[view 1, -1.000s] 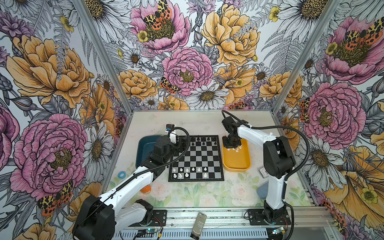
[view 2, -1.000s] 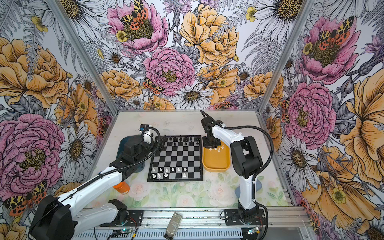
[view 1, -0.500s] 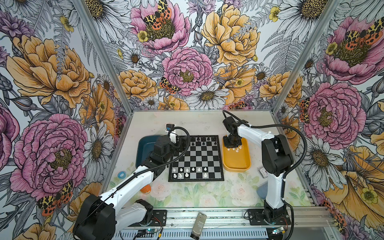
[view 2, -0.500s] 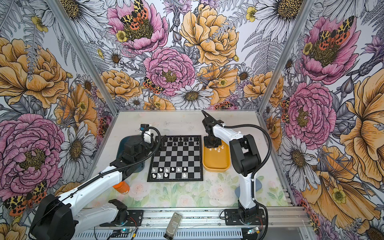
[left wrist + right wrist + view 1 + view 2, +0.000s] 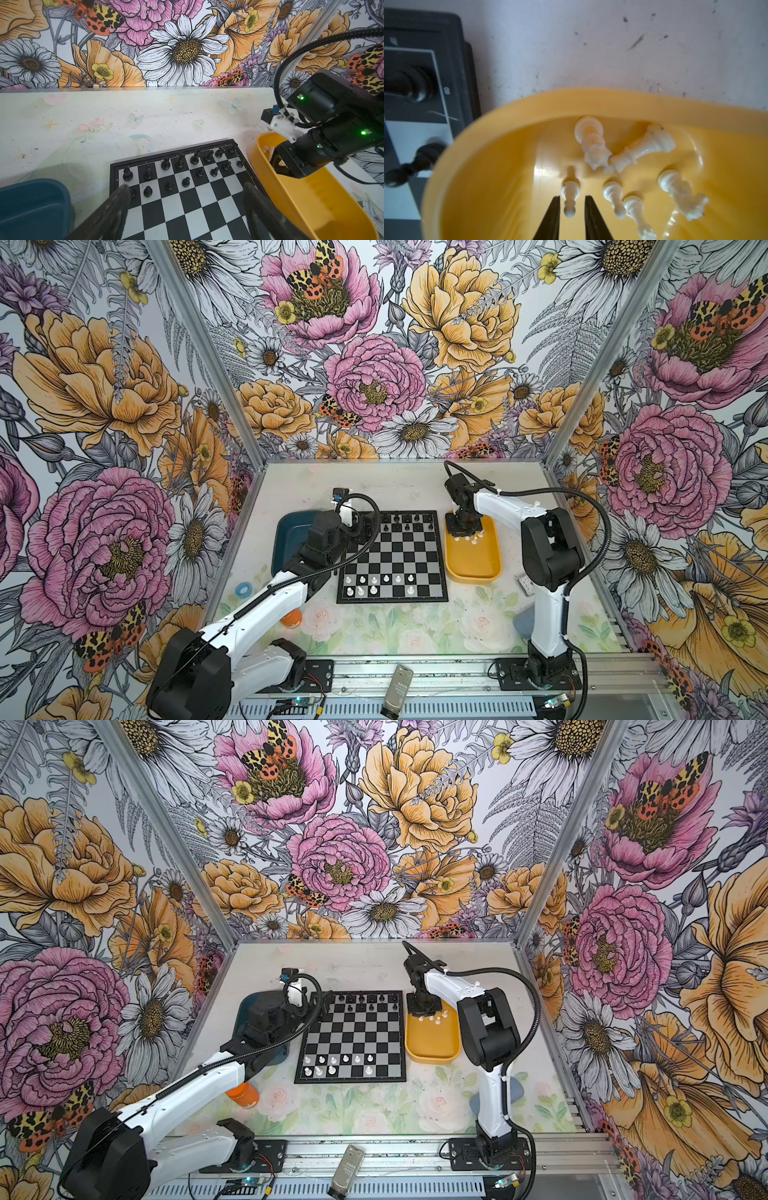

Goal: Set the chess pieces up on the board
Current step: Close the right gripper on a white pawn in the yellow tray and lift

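Nearest, chess pieces [image 5: 410, 591] stand on the board [image 5: 392, 549]; farther, our left gripper [image 5: 187, 207] hangs spread, empty; farthest, our right gripper [image 5: 572, 197], narrowly parted, straddles a pawn [image 5: 570, 188] lying in the yellow tray [image 5: 508, 116]: we fear its round head may squirt free

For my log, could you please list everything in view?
board: one, black and silver, table centre
black pieces: sixteen, black, board's far rows
placed white pieces: about ten, white, board's near rows
yellow tray: one, yellow, right of board
loose white pieces: six, white, in yellow tray
blue tray: one, dark blue, left of board
orange container: one, orange, beside left arm
blue ring: one, light blue, table's left edge
grey device: one, grey, front rail
left gripper: one, black, open, over board's far left
right gripper: one, black, slightly open around a loose pawn
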Available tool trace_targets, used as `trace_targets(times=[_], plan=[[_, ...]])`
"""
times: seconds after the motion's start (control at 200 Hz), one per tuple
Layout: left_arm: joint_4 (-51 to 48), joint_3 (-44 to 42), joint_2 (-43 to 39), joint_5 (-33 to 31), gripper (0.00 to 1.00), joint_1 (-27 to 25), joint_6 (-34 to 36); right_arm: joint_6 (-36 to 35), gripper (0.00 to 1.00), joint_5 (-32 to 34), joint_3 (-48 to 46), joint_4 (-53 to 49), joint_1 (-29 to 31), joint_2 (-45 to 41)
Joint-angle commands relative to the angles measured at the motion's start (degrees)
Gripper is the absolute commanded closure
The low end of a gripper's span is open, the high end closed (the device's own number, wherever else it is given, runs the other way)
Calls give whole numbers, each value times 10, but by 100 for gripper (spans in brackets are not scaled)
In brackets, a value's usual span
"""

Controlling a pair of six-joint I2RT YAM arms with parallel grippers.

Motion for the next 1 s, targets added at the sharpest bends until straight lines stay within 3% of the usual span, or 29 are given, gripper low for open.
trace_targets(times=[0.0,0.7,0.851,0.996], plan=[[7,12,3,12,14,4,3,-8,77,-3,17,10,-2,12],[7,10,0,11,14,4,3,-6,81,-8,15,10,-2,19],[7,10,0,10,14,4,3,-7,87,-6,16,10,-2,18],[7,10,0,11,14,4,3,-7,100,-3,15,10,-3,14]])
